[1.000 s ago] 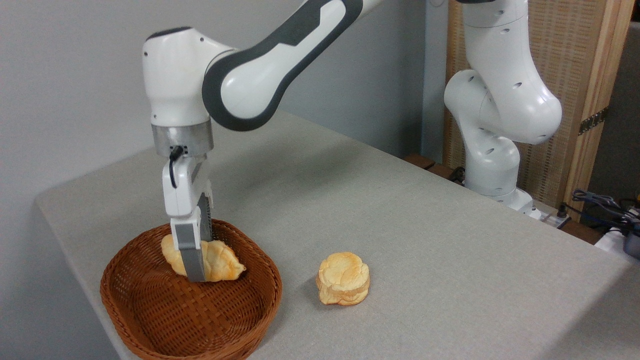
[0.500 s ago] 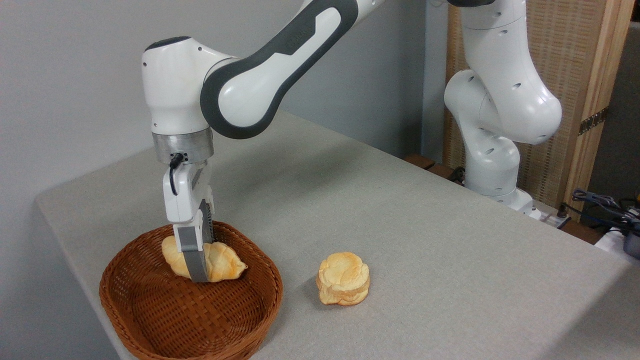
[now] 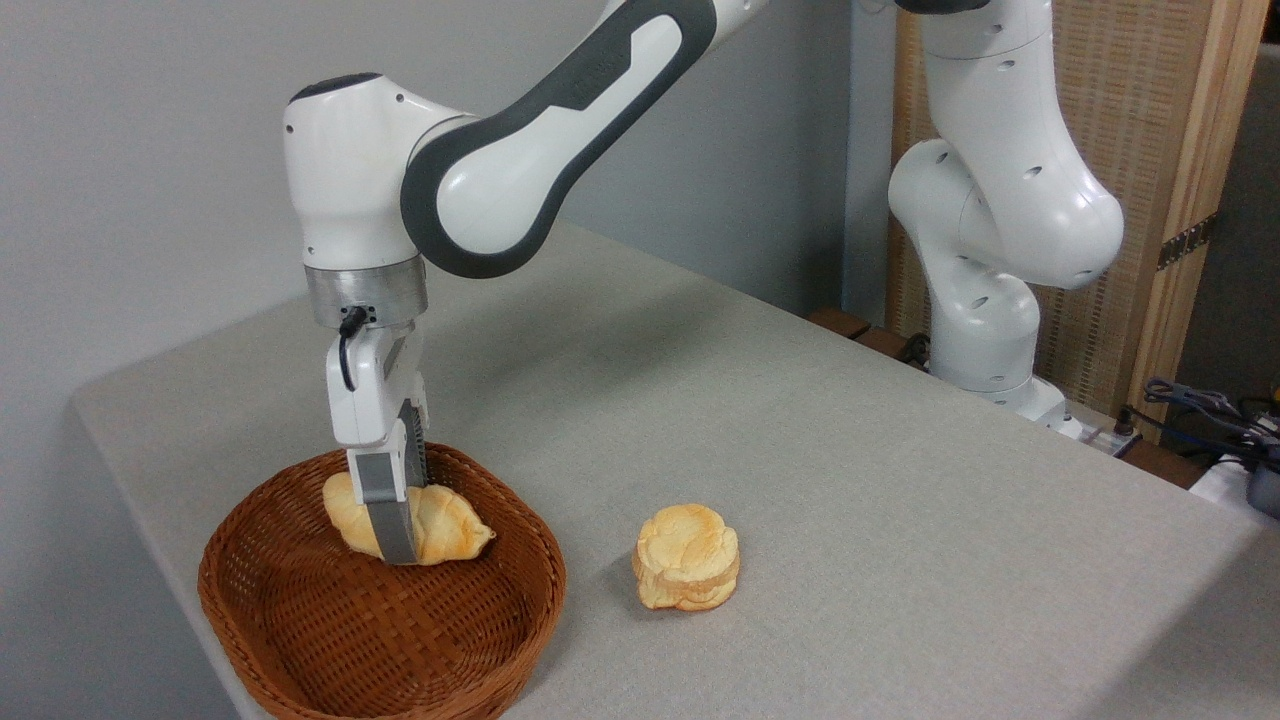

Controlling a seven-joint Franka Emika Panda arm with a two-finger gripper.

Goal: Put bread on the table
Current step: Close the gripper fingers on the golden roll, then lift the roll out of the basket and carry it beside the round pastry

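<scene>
Tool [image 3: 397, 545] closing across middle of bread [image 3: 440, 525], lower left of frame, inside wicker basket [image 3: 300, 620]. Lift straight up past rim first, then carry right to bare desk [image 3: 800, 420], setting down clear of round bun [image 3: 687, 570]

1. The arm [image 3: 560, 120] was glossy white, with rounded, bulging joints and broad dark grey bands set into its long upper link.
2. Small round dark holes dotted the white shells of the thick segments nearest the base [image 3: 1010, 395].
3. Farthest from the base, a brushed silver metal ring [image 3: 365, 295] circled the wrist below a white housing with a dark grey cap.
4. A short black cable [image 3: 346, 345] looped from that ring down the side of the white boxy hand.
5. The gripper [image 3: 393, 520] ended in flat grey fingers [image 3: 385, 505], with a black ribbed strip along one edge.
</scene>
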